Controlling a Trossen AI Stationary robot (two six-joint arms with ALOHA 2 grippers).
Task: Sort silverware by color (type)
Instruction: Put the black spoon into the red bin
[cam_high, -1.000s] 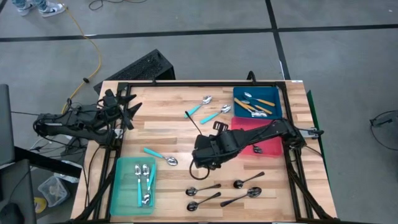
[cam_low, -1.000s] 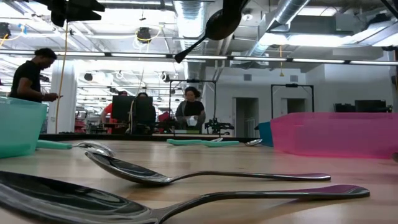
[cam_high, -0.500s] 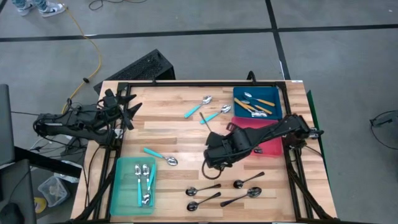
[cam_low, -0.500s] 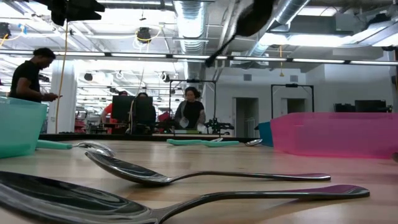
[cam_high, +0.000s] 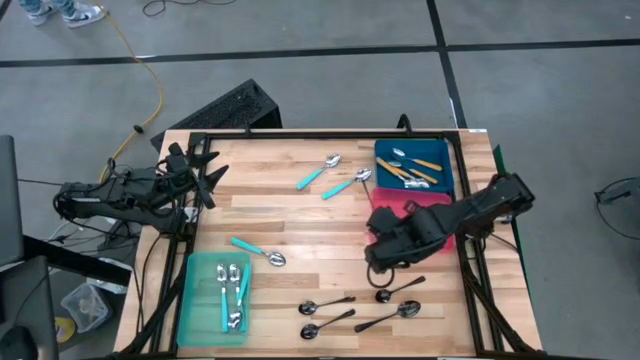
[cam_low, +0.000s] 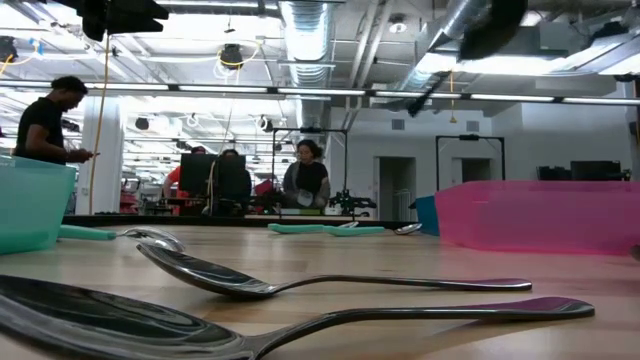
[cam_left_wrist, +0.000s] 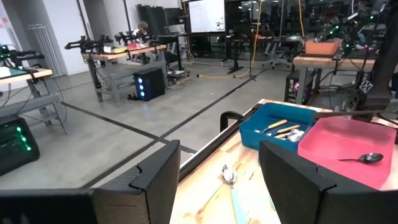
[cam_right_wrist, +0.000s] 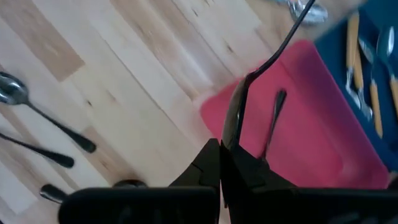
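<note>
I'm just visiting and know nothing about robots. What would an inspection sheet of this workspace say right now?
Surface: wooden table, black-framed.
Job's things: teal tray holds teal spoons; blue tray orange ones; pink tray one dark spoon; four dark spoons and three teal spoons loose.
Clutter: nothing seen.
Grippers: right gripper shut on a dark spoon beside the pink tray; left gripper open at the table's far left corner.
Cables: yellow cord on floor.
Surroundings: people at benches.

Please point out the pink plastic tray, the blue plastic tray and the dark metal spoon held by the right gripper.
Pink plastic tray (cam_left_wrist: 348, 142): left wrist view, bare floor.
Blue plastic tray (cam_high: 383, 150): high view, corner.
Dark metal spoon (cam_right_wrist: 283, 38): right wrist view, handle.
</note>
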